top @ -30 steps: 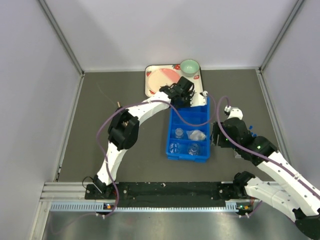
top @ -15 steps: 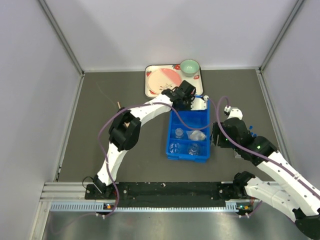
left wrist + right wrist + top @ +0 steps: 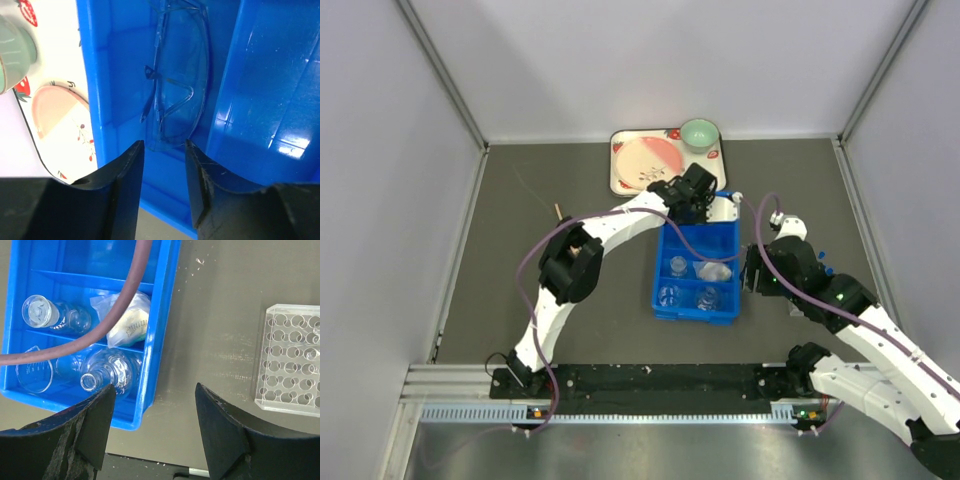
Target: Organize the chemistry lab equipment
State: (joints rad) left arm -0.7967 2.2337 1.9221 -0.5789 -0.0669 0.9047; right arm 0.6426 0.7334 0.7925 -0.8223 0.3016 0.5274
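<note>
Upper flask [image 3: 55, 314]: clear glass, upright in a middle compartment of the blue bin [image 3: 156, 340].
Bagged item [image 3: 125, 320]: pale, clear-wrapped, beside that flask.
Beaker [image 3: 34, 374]: clear, graduated, upright.
Lower flask [image 3: 112, 371]: clear, upright, just beside the beaker.
Tube rack [image 3: 292, 360]: clear, rectangular, rows of round holes, flat on the table, apart from the bin.
Safety glasses [image 3: 175, 85]: clear, folded, in an end compartment.

The left side of the table [image 3: 490, 250] is wide open, just a thin wooden stick [image 3: 557, 208] lying out there. The middle is the crowded bit: the blue bin [image 3: 695, 317] sits there with the left arm [image 3: 620, 215] stretched over its far end and a purple cable [image 3: 140, 255] drooping across its compartments. The strawberry tray [image 3: 620, 165] crowds the bin's far-left corner. Right of the bin there's a bare strip of table before the clear tube rack [image 3: 292, 360], and the right end effector [image 3: 155, 425] hangs by it, fingers spread wide.
</note>
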